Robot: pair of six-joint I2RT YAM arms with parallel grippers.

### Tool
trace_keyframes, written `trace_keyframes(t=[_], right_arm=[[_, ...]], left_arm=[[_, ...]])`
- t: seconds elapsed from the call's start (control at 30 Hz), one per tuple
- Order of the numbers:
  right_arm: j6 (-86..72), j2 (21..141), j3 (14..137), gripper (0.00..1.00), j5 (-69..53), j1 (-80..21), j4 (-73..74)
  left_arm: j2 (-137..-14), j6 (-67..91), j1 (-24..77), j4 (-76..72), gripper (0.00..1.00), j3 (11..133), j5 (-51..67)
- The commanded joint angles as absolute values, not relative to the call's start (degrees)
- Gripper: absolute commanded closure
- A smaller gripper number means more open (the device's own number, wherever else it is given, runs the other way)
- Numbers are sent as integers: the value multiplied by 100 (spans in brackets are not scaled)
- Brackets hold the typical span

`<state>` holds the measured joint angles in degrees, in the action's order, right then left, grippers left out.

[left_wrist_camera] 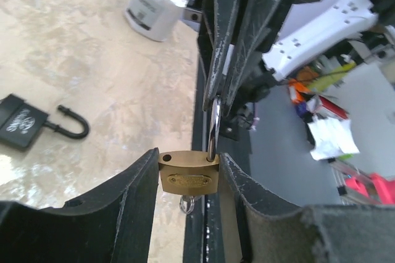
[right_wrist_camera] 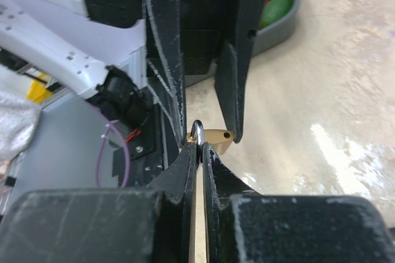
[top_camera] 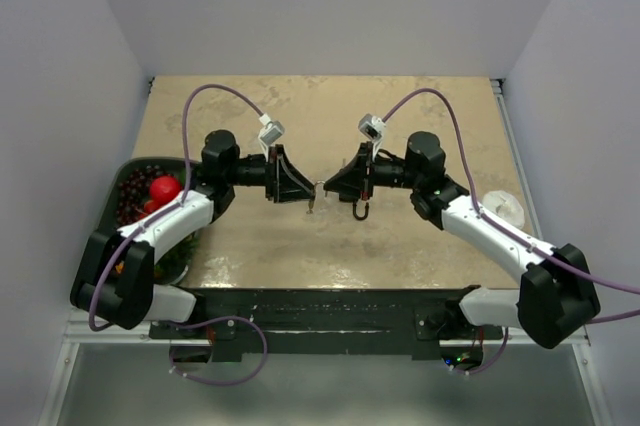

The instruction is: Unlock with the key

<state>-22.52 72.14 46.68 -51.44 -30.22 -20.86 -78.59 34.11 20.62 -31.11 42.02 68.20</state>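
A small brass padlock (left_wrist_camera: 188, 176) hangs above the table, where the two grippers meet. My left gripper (left_wrist_camera: 188, 159) is shut on its body, one finger on each side. The silver shackle (left_wrist_camera: 213, 128) sits in one hole only; the other hole (left_wrist_camera: 166, 157) is empty, so the lock stands open. A silvery key (left_wrist_camera: 187, 204) sticks out of the padlock's underside. My right gripper (right_wrist_camera: 200, 147) is shut on the shackle (right_wrist_camera: 197, 130), with the brass body (right_wrist_camera: 217, 137) just beyond its tips. In the top view the grippers (top_camera: 318, 189) meet at the table's middle.
A black padlock (left_wrist_camera: 21, 121) with an open shackle lies on the table under the right gripper; its shackle also shows in the top view (top_camera: 360, 209). A white roll (top_camera: 505, 208) stands at the right. A dark bowl (top_camera: 135, 171) of fruit sits at the left edge.
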Motion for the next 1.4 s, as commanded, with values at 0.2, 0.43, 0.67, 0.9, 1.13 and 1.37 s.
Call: trace_keyframes(t=[0.2,0.43,0.67,0.9,1.13,1.37], right_arm=[[-2100,7664,5001,100,-4123,-3111,-1389],[-2496,8042,5071,100,-3744,-3217,-1617],[-2865,8279,5159,100,-3428,-3357,-1776],[-3067,8420,5142,100,-3190,-3454,-1775],[-3208,8420,5071,89,-3050,-3454,-1706],[-3190,8052,4782,31,-2401,-3375,-1503]], left_arm=[[-7418,1987,2013,-1231,100,4685,4308],[-7357,1856,2092,-687,100,4886,3341],[-7330,1494,2557,-9,100,5141,2111],[-7286,1441,2786,413,100,5177,1353],[-7304,1477,2786,632,100,5177,1617],[-7321,1362,2769,1177,100,4853,1985]])
